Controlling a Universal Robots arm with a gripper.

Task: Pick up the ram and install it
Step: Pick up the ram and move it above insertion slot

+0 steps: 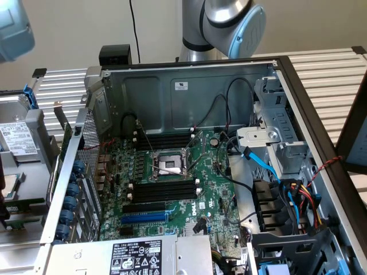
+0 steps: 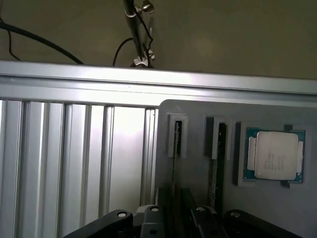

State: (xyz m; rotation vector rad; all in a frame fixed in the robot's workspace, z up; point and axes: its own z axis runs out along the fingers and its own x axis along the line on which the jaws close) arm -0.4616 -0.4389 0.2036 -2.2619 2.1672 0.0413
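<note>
Green motherboard (image 1: pixel 189 200), black memory slots (image 1: pixel 163 191) on it with white clips (image 1: pixel 196 181), blue expansion slot (image 1: pixel 143 218) too. Light-blue cable (image 1: pixel 261 163) and red-yellow-black wires (image 1: pixel 308 197) just off the motherboard. Grey case (image 1: pixel 189 100) around it, and the gripper (image 2: pixel 177 214) is black.

Lab bench (image 1: pixel 327 69) with opened computer case (image 1: pixel 172 103)

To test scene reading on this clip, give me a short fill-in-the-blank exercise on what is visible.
1. The motherboard's long expansion slot is coloured ___.
2. The black memory slots have end clips coloured ___.
3. In the wrist view, the ram stands on edge beside the processor in a tray coloured ___.
Missing words: blue; white; grey.
</note>
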